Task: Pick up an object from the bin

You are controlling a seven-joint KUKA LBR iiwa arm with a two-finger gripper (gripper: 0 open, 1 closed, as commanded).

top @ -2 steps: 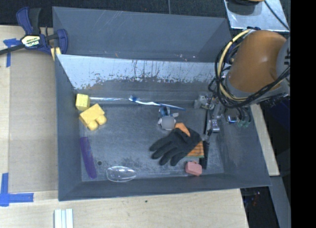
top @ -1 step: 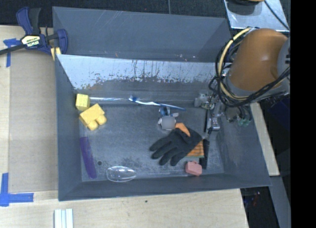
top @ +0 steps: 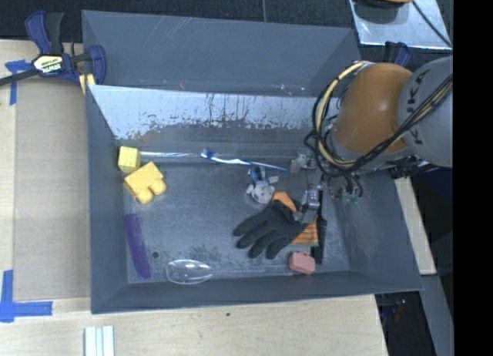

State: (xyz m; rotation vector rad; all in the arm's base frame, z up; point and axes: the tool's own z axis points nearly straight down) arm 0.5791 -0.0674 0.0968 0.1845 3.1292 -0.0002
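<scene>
Your gripper (top: 314, 243), its opening impossible to tell, hangs by the black glove's (top: 266, 233) cuff; probably soft, light, floppy, so pinch a fold there.

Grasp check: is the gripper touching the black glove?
Cannot tell. In the camera view the gripper overlaps the glove at its right edge; both are dark, no clear contact or gap.

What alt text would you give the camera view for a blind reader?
A robot arm's gripper hangs low in a grey metal bin, beside a black glove and a pink block. Two yellow blocks, a purple stick and a clear plastic piece lie further left.
</scene>
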